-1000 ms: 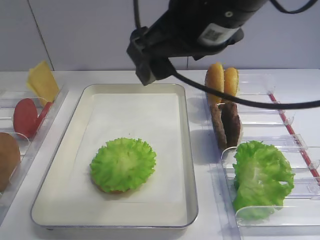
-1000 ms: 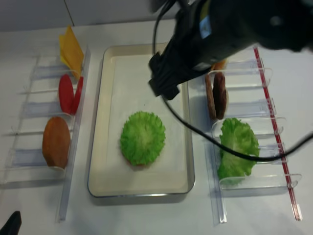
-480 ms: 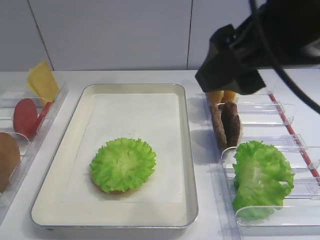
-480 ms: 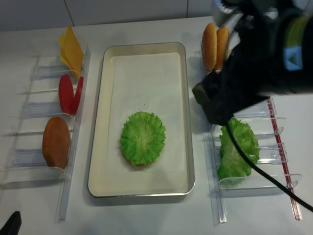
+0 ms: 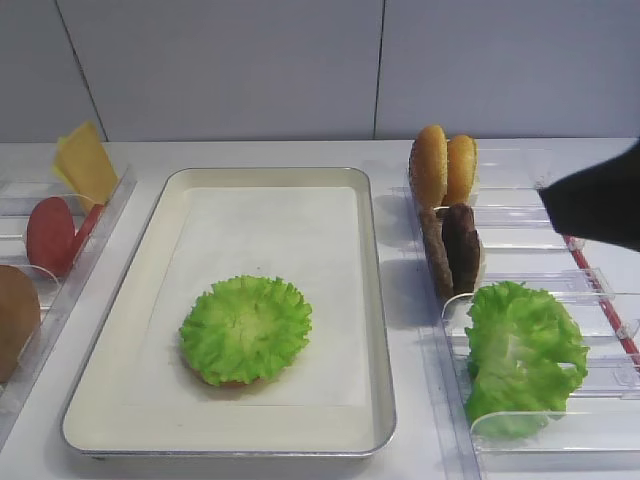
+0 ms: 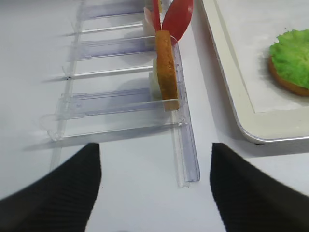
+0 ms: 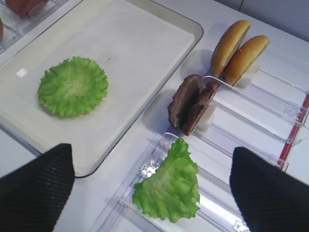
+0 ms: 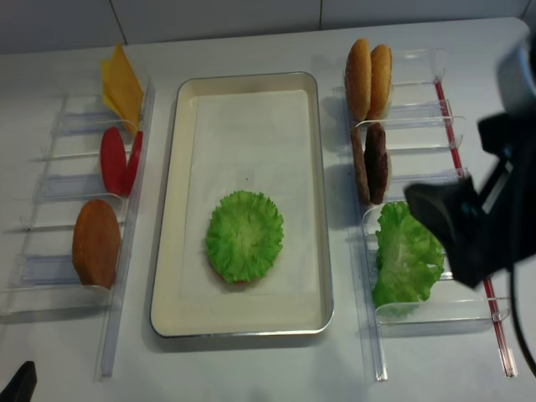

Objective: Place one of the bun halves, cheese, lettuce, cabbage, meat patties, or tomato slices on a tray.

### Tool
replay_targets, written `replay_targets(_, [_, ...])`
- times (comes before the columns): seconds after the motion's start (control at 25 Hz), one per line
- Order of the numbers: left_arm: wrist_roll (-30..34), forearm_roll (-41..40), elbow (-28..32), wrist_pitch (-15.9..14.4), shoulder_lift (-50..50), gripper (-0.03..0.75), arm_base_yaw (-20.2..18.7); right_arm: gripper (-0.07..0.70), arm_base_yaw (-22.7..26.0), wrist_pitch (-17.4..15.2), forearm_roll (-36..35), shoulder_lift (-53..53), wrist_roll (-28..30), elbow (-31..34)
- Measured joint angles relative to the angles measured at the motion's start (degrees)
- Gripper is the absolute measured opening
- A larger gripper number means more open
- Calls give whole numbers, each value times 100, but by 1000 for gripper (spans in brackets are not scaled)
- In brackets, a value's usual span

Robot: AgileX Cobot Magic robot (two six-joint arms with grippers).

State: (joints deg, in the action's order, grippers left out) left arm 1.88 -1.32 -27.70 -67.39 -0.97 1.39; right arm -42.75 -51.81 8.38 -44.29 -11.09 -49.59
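Note:
A lettuce leaf (image 5: 246,328) lies on a bun half (image 6: 285,82) in the cream tray (image 5: 260,225). In the right rack stand two bun halves (image 5: 443,168), meat patties (image 5: 455,248) and more lettuce (image 5: 522,355). The left rack holds cheese (image 5: 85,163), tomato slices (image 5: 52,235) and one more bun half (image 8: 96,243). Cabbage is out of view. My right gripper (image 7: 150,164) hangs open above the rack's lettuce (image 7: 169,186), holding nothing. Over bare table by the left rack's near end, my left gripper (image 6: 155,164) is open and empty.
Clear plastic racks (image 8: 419,117) (image 8: 59,193) with upright dividers flank the tray on both sides. A red strip (image 8: 456,142) runs along the right rack's outer edge. A grey wall (image 5: 300,60) closes the back of the table.
My right arm has swung from above the tray's far end to the right, over the right rack, with its jaws still open. The food has not moved.

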Motion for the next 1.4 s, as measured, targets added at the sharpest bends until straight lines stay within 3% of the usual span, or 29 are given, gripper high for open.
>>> replay_targets(0.28, [0, 0, 0, 0, 0, 448, 0, 655, 0, -178, 45, 1033, -90, 694])
replay_targets(0.68, [0, 0, 0, 0, 0, 447, 0, 654, 0, -1014, 157, 2534, -92, 1301])
replay_targets(1.0, [0, 0, 0, 0, 0, 447, 0, 653, 0, -1449, 179, 3671, 171, 1385])
replay_targets(1.16, [0, 0, 0, 0, 0, 447, 0, 653, 0, -1577, 179, 4178, 352, 1421])
replay_targets(1.4, [0, 10, 0, 0, 0, 447, 0, 641, 0, -1609, -95, 4525, 521, 2050])
